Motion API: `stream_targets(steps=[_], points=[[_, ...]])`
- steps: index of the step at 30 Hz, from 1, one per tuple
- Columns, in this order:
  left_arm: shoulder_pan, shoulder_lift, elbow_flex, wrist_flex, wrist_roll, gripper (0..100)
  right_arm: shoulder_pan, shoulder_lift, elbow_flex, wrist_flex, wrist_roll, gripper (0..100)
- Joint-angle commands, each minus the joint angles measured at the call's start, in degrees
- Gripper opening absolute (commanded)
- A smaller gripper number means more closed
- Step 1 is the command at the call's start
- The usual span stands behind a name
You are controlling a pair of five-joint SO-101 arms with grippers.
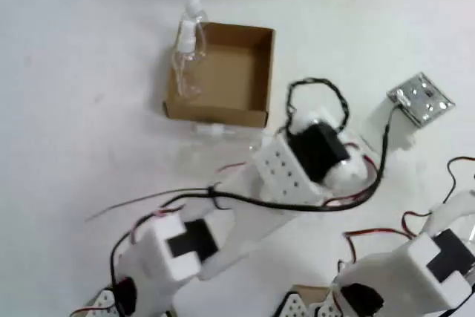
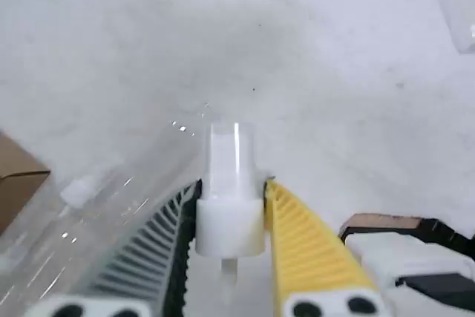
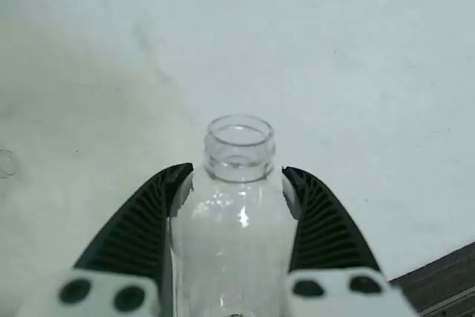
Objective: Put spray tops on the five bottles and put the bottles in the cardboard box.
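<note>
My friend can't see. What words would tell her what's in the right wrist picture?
A black claw grips a clear plastic bottle by its shoulders, one finger on each side. The bottle's neck is open, with nothing screwed onto it. Behind it is a plain white table.

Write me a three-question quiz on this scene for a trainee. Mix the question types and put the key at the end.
1. True or false: the bottle in the right hand is already capped.
2. Multiple choice: what does the left hand grip? A) a spray top B) a screwdriver C) nothing
3. Fill in the blank: ___ capped bottles stand at the left wall of the cardboard box.

Key: 1 false, its neck is open. 2 A. 3 two.
</note>
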Motion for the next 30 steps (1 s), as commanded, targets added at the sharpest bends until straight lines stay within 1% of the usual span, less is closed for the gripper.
stream_targets(steps=[1,5,9,10,14,19,23,27,30], points=[[-2.07,-19.91,11.96,0.00,-1.49,2,-3.82,-9.71,1.14,1.54,-2.81,1.9],[-2.68,-31.87,21.36,-0.09,-1.49,2,-8.57,-20.44,9.49,1.45,-3.60,1.9],[-7.87,-42.51,29.19,-2.73,-1.49,2,-16.13,-31.08,17.85,1.19,-3.78,1.9],[-9.89,-45.05,31.12,-3.52,-1.49,2,-18.42,-33.63,19.52,1.10,-4.84,1.9],[-16.57,-55.25,39.65,-6.86,-1.58,2,-26.77,-43.21,24.53,-0.22,-13.27,1.9],[-22.64,-68.88,51.60,-11.52,-1.58,2,-37.58,-53.49,30.07,-3.82,-19.08,1.9],[-27.38,-78.46,60.13,-17.14,-1.58,2,-48.92,-59.21,37.89,-12.35,-21.10,1.9],[-33.63,-85.32,66.11,-23.56,-1.49,2,-61.41,-63.25,49.58,-25.71,-21.01,2.0],[-38.46,-88.48,69.54,-28.66,-1.49,2,-68.00,-66.42,58.81,-35.38,-20.66,2.0]])
